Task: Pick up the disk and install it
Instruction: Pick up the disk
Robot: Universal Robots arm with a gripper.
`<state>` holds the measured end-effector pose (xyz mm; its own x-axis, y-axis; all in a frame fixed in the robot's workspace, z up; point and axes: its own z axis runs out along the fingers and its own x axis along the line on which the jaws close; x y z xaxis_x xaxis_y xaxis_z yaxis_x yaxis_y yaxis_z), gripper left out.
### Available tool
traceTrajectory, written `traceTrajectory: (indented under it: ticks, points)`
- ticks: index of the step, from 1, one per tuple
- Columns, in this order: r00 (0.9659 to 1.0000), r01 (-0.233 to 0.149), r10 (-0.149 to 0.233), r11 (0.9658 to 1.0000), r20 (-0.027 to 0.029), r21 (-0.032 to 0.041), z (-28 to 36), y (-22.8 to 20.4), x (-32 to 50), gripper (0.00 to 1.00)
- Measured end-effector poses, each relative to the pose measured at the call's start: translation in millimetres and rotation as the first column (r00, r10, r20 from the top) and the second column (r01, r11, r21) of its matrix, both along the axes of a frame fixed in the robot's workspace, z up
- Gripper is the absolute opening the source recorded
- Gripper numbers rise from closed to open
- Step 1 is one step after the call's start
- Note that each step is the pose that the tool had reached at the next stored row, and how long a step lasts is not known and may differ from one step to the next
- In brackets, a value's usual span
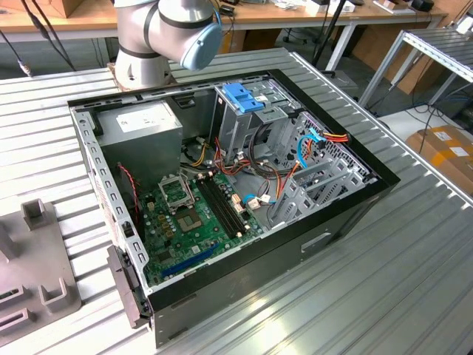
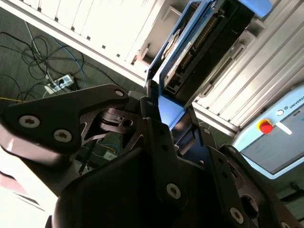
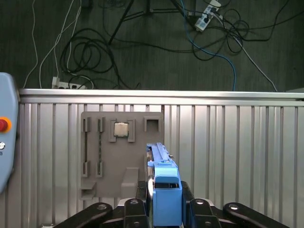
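Observation:
The disk [image 3: 161, 164] is a flat drive with bright blue side rails and a blue end tab, and it stands on edge between my fingers. My gripper [image 3: 165, 197] is shut on its tab end. Held this way, the disk hangs in the air above the ribbed metal table, over the near edge of a grey fixture plate [image 3: 107, 161]. In the second wrist view the disk [image 2: 204, 47] juts out past my gripper [image 2: 164, 111], showing its dark underside and blue frame. The open computer case [image 1: 355, 203] lies on the table in the exterior view.
A blue bracket on a silver cage [image 1: 244, 97] sits at the back of the case, near coloured cables. The fixture plate carries a small square chip [image 3: 122, 129]. A pendant with a red button [image 3: 4, 124] lies beside the plate. Cables trail on the floor [image 3: 95, 42].

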<state>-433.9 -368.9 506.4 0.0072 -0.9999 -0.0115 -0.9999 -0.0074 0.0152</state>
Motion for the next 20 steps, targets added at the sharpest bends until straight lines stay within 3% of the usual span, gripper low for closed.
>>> traceTrajectory:
  ticks: [7,10,20]
  points:
    - [1.0,0.0,0.0,1.0,0.0,0.0,0.0,0.0,12.0,0.36]
    - [1.0,0.0,0.0,1.0,0.0001,0.0001,0.0,0.0,22.1,0.36]
    - [1.0,0.0,0.0,1.0,0.0,0.0,0.0,0.0,39.2,0.36]
